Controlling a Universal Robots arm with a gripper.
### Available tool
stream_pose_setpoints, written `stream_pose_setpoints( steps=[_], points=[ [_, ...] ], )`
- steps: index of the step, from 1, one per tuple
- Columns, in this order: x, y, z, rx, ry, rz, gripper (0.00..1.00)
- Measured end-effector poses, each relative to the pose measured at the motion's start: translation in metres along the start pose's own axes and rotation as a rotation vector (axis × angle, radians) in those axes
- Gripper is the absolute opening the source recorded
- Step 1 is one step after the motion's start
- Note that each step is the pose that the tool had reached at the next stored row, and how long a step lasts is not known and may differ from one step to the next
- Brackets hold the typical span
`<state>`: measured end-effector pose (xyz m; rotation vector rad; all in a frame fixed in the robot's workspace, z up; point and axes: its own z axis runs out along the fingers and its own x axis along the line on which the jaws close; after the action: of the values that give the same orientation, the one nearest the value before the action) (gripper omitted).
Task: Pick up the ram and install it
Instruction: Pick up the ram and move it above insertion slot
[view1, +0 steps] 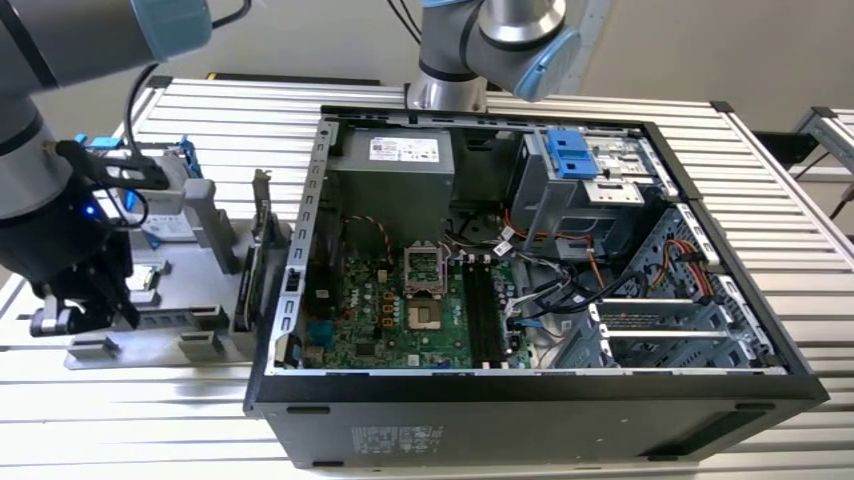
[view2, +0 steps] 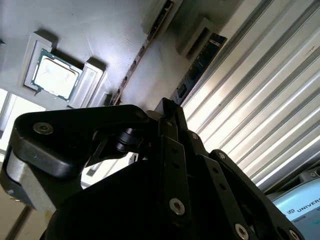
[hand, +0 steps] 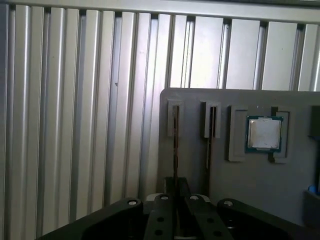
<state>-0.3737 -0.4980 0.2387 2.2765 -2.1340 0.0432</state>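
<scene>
One thin flat ram (view2: 202, 62) stands edgewise in grey holder (view2: 100, 30).

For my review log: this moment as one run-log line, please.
phase: pick-up | gripper: over tray, closed on ram | ram: lifted out of tray slot | computer case: open

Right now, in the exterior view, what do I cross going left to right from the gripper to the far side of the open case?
From the left: gripper → CPU socket → memory slots → blue-latched drive cage.
</scene>
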Motion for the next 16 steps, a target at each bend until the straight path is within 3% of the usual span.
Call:
stream_pose_setpoints(
  steps=[16],
  points=[
    [0.0003, 0.0, -0.009, 0.0, 0.0, 0.001, 0.0]
  ],
)
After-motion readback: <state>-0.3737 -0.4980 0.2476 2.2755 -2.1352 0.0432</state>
